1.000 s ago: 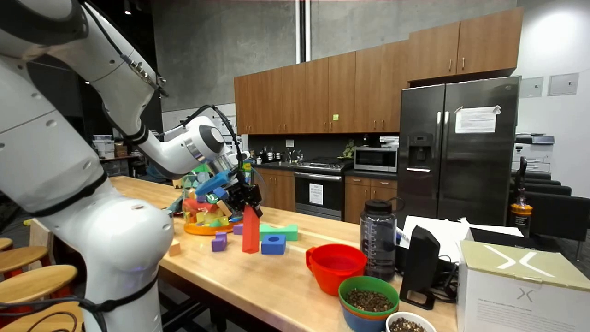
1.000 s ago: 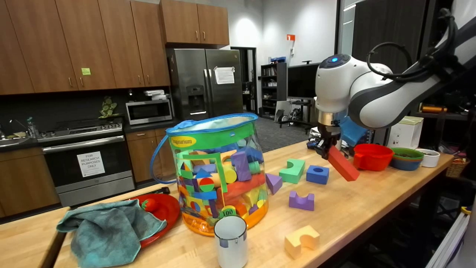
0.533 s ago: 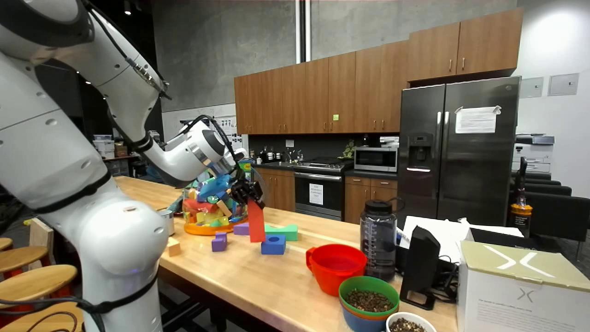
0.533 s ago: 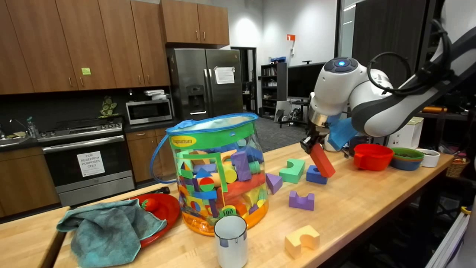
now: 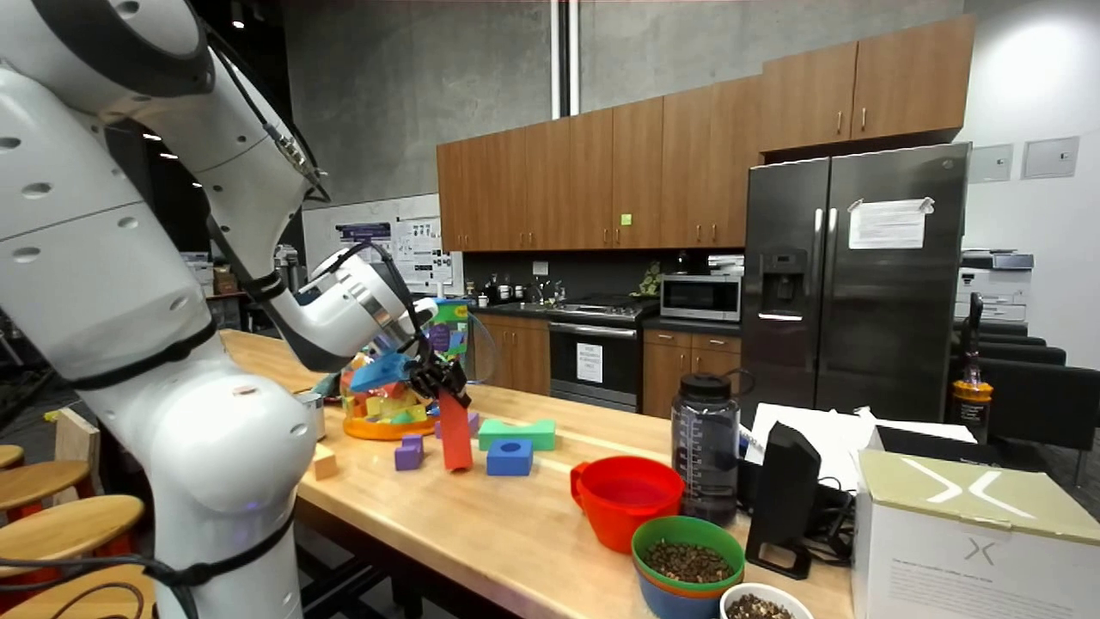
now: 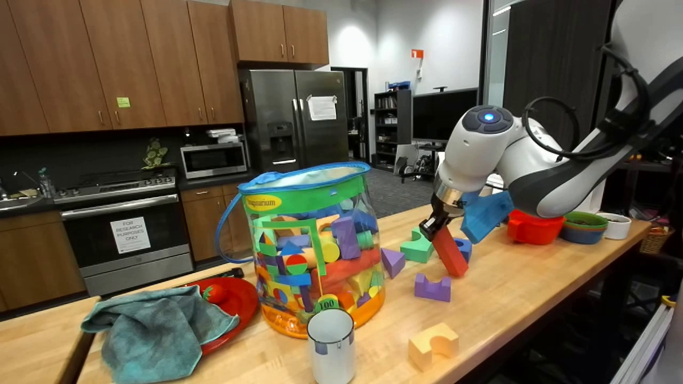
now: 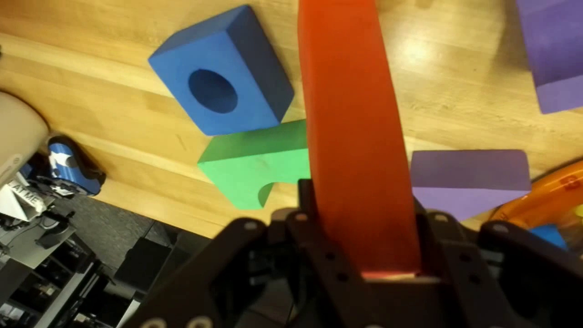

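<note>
One gripper (image 7: 361, 200): we are seeing its jaws pressing a red block (image 7: 355, 127) from both sides, near one end.
Red block: in the wrist view it is stretching from the gripper toward twelve o'clock; in an exterior view it is slanting down toward five o'clock, over the table (image 6: 512, 277); we are not managing to tell whether its low end is touching it.
Blue block (image 7: 234, 68): in the wrist view we are finding it between ten and eleven o'clock from the gripper, its round hole showing.
Green block (image 7: 255, 164): lying just beside the blue block, it is showing near ten o'clock, partly hidden by the red block.
Purple triangular block (image 7: 469, 171): it is lying between two and three o'clock in that view.
Purple notched block (image 7: 553, 50): it is lying near two o'clock, farther out.
Clear bag (image 6: 309, 196): in an exterior view we are seeing it standing at nine o'clock from the gripper, coloured blocks (image 6: 349, 237) crowding inside.
Red cup (image 6: 536, 226): it is standing at three o'clock there.
</note>
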Robot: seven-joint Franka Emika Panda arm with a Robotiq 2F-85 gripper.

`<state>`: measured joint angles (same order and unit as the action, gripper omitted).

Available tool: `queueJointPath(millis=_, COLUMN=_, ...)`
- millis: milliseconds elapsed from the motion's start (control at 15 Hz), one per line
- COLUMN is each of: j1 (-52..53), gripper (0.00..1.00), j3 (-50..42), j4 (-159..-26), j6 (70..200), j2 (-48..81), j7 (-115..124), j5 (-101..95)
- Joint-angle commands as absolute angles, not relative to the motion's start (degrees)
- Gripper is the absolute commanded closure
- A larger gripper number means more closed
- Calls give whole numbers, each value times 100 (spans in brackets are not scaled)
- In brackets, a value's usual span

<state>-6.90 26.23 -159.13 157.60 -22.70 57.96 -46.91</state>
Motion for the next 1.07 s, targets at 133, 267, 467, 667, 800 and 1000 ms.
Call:
queueJointPath(millis=133, j1=-209, gripper=84, j3=2403, j4=-16016, j6=15968, j2=-1877, j7=5662, j5=-4508)
queueJointPath(millis=267, j1=-123, gripper=84, j3=2362, j4=-15973, j6=15959, j2=-1826, j7=5624, j5=-4536)
queueJointPath(millis=467, j1=2, gripper=46, j3=2285, j4=-15990, j6=15931, j2=-1828, j7=5500, j5=-4485)
queueJointPath(millis=667, j1=197, gripper=23, j3=2194, j4=-15892, j6=15834, j2=-1631, j7=5460, j5=-4362)
queueJointPath(millis=800, j1=372, gripper=9, j3=2130, j4=-15887, j6=15780, j2=-1502, j7=5362, j5=-4143)
queueJointPath(millis=1000, j1=547, gripper=0, j3=2009, j4=-15884, j6=15725, j2=-1394, j7=5249, j5=-3867)
